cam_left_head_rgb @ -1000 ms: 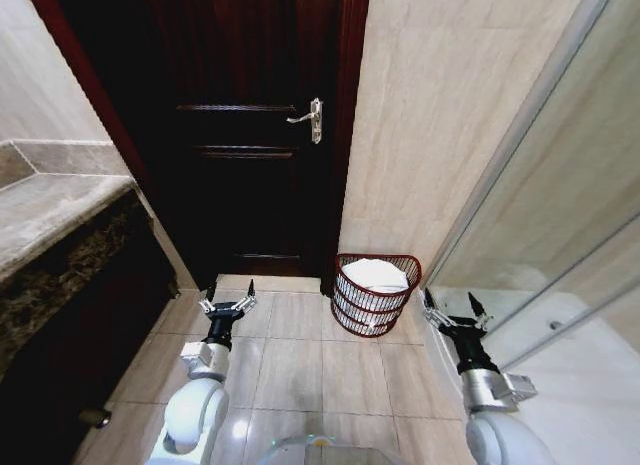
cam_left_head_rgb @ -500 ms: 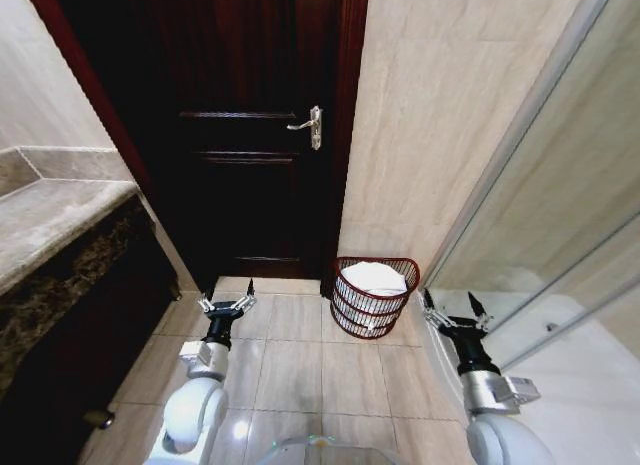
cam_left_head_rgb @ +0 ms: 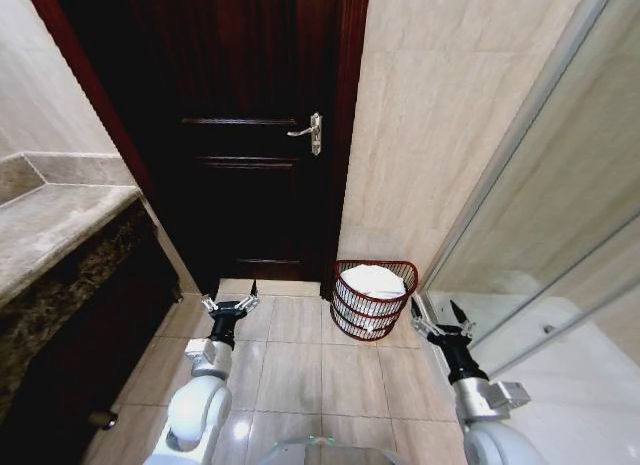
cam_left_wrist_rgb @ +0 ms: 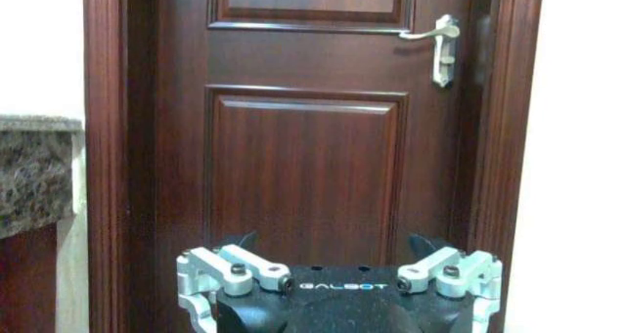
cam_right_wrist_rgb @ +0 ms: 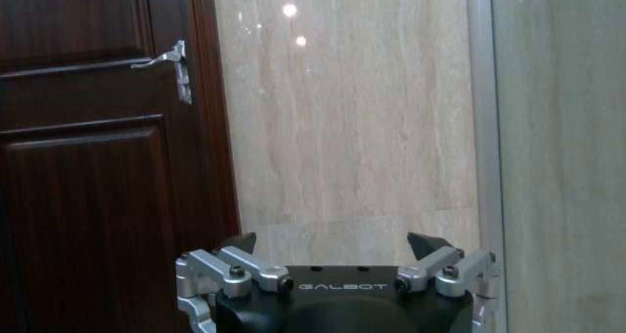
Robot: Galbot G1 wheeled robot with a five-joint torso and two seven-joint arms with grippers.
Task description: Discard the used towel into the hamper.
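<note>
The hamper, a small round dark red wire basket, stands on the tiled floor against the wall beside the door. A white towel lies bunched inside it. My left gripper hangs open and empty low at the left, in front of the door. At the right of the hamper my right gripper is open and empty too. Both wrist views look over wide-spread fingers: the left gripper faces the door, the right gripper faces the wall by the door frame.
A dark wooden door with a silver lever handle is shut ahead. A stone-topped vanity runs along the left. A glass shower screen stands on the right. Beige floor tiles lie open between the arms.
The head view has tilted or shifted, so the door handle and counter sit lower in the picture. The right gripper shows a little farther left, nearer the hamper. The towel stays in the hamper.
</note>
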